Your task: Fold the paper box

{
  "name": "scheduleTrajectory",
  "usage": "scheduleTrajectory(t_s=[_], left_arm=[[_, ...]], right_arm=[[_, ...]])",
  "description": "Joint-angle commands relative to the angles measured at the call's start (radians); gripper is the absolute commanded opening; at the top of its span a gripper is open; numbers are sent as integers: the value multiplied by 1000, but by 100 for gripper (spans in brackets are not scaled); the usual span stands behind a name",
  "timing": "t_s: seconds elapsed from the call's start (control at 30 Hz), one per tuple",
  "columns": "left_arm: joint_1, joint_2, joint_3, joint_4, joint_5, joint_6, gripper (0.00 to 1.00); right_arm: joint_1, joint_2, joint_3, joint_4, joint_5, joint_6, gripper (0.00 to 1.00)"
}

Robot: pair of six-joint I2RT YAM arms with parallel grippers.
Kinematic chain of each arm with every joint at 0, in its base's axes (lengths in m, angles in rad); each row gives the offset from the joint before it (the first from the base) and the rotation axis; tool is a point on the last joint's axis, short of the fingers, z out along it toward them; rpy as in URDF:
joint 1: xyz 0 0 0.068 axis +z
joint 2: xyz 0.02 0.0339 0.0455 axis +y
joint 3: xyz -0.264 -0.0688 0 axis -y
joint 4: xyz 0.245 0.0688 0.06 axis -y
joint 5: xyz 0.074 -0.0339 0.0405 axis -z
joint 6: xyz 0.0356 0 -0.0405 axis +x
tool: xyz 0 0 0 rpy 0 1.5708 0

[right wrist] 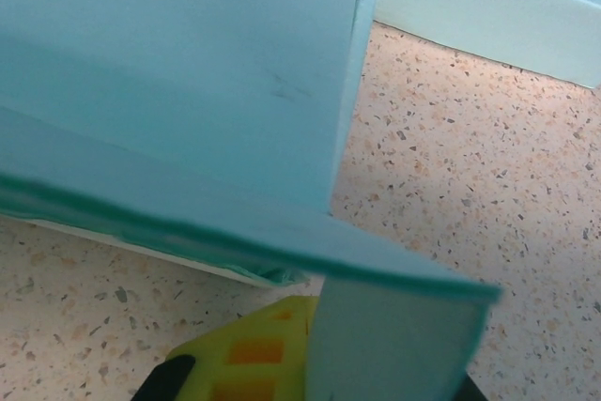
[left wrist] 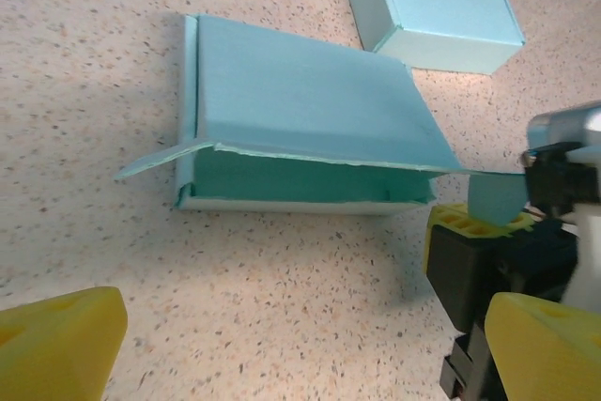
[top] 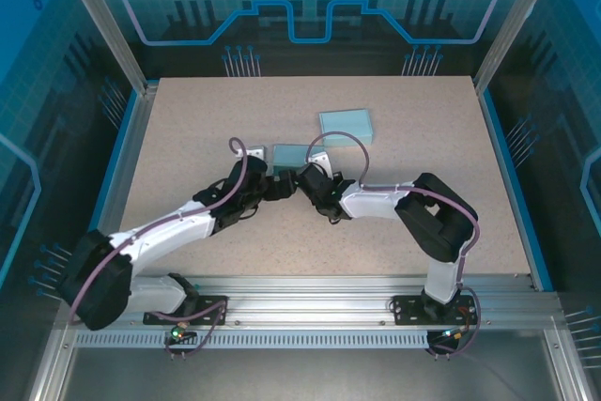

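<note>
On a speckled table (top: 423, 223). Pinching the flap (left wrist: 496, 196) in the clamped right gripper (left wrist: 512, 204), lower right. Holding the left gripper (left wrist: 300, 345) spread wide and empty along the bottom edge. Leaves the box (left wrist: 300, 196) mid-frame, lid (left wrist: 310, 100) ajar. Could tear or crease the flap, or drag the box, if pulled unbraced.

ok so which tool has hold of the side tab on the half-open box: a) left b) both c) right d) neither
c: the right tool is shut on the side tab of the half-open box, while the left tool stands open, clear of it.
</note>
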Motion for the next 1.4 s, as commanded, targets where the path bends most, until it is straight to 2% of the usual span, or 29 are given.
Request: scheduleTrajectory(t_s=[0.0, 0.07, 0.13, 0.27, 0.37, 0.5, 0.67, 0.8, 0.9, 1.0, 1.17, 1.27, 1.37], left_arm=[[-4, -87, -12, -126, -80, 22, 99], [6, -123, 22, -170, -131, 53, 99], [29, -134, 70, -188, -136, 99, 99], [107, -69, 182, -177, -49, 183, 96], [153, 47, 276, -163, 62, 221, 87], [160, 211, 382, -130, 218, 247, 69], [160, 411, 473, -69, 441, 202, 47], [160, 527, 485, -36, 502, 147, 35], [160, 583, 477, -31, 503, 134, 32], [162, 628, 470, -25, 488, 121, 30], [169, 687, 458, 5, 473, 99, 29], [171, 707, 459, 14, 463, 94, 28], [171, 716, 461, 16, 456, 94, 29]], right_arm=[[0, 27, 11, -55, -11, 16, 0], [0, 24, 11, -59, -8, 16, 0], [0, 22, 9, -58, -6, 15, 0], [3, 22, 6, -60, -2, 14, 0], [5, 23, 9, -60, 0, 11, 0], [8, 28, 16, -69, 10, 7, 0], [11, 34, 29, -82, 23, 3, 1], [18, 33, 32, -96, 29, 1, 4], [26, 25, 34, -112, 37, -3, 7], [35, 9, 34, -125, 48, -9, 18], [53, -50, 26, -156, 55, -17, 51], [68, -108, 17, -176, 53, -31, 66], [77, -174, 10, -200, 38, -43, 76]])
